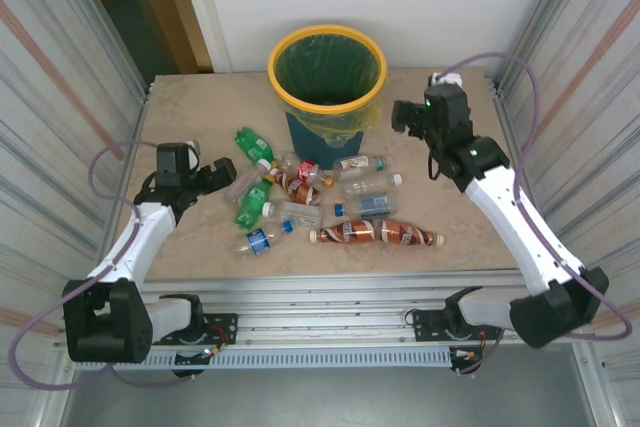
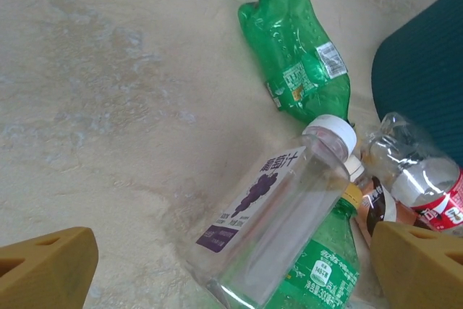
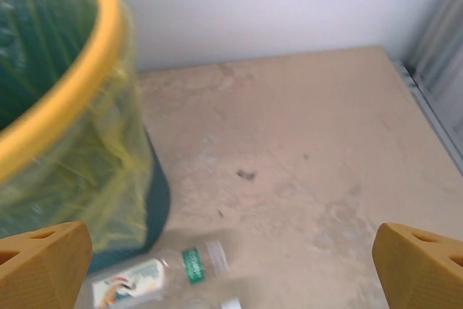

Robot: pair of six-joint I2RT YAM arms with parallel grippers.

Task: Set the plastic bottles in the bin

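Several plastic bottles [image 1: 320, 202] lie scattered on the table in front of the bin [image 1: 278, 82], a dark teal bin with a yellow rim and a yellow-green liner. My left gripper [image 1: 215, 179] is low at the left of the pile. It stands open, its jaws [image 2: 231, 265] on either side of a clear bottle with a purple grape label [image 2: 275, 215] but apart from it. A green bottle [image 2: 325, 265] lies against that one. My right gripper [image 1: 405, 117] hangs open and empty to the right of the bin [image 3: 79, 99], above a clear bottle with a white label [image 3: 145, 276].
A crushed green bottle [image 2: 296, 56] lies beyond the clear one. Two brown cola bottles [image 1: 375, 233] lie end to end near the table's front edge. Bare tabletop [image 1: 450, 197] stretches right of the pile. Corrugated metal walls [image 1: 60, 97] close in both sides.
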